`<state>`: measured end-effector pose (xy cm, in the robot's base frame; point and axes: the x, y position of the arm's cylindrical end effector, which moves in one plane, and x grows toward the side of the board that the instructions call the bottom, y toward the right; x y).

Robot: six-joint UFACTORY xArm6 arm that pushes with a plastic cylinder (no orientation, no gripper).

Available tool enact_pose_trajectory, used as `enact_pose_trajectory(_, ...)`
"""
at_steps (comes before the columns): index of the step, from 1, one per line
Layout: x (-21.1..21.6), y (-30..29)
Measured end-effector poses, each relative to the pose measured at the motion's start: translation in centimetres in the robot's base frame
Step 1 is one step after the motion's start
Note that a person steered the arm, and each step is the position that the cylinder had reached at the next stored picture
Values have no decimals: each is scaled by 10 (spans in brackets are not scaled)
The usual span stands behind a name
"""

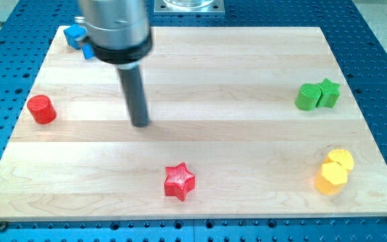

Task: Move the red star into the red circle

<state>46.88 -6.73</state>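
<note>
The red star (179,181) lies near the view's bottom, a little left of centre. The red circle, a short red cylinder (41,109), stands at the view's left edge of the board. My tip (140,124) is the lower end of the dark rod, left of centre. It stands above and to the left of the red star, apart from it, and well to the right of the red circle.
Wooden board (247,74) on a blue perforated table. Blue blocks (79,38) sit at the top left corner, partly hidden by the arm. A green cylinder (308,97) and green star (328,93) touch at the right. Two yellow blocks (334,173) sit at the bottom right.
</note>
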Motion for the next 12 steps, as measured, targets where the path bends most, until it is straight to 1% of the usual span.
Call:
enact_pose_trajectory(1,38,61)
enact_pose_trajectory(2,88,116)
enact_pose_trajectory(3,126,124)
enact_pose_trajectory(4,117,74)
enact_pose_trajectory(5,90,12)
enact_pose_trajectory(6,90,43)
enact_pose_trajectory(8,142,-55)
enact_pose_trajectory(9,119,-88)
enact_pose_trajectory(10,70,-90)
enact_pose_trajectory(11,73,-46)
enact_pose_trajectory(12,39,-39)
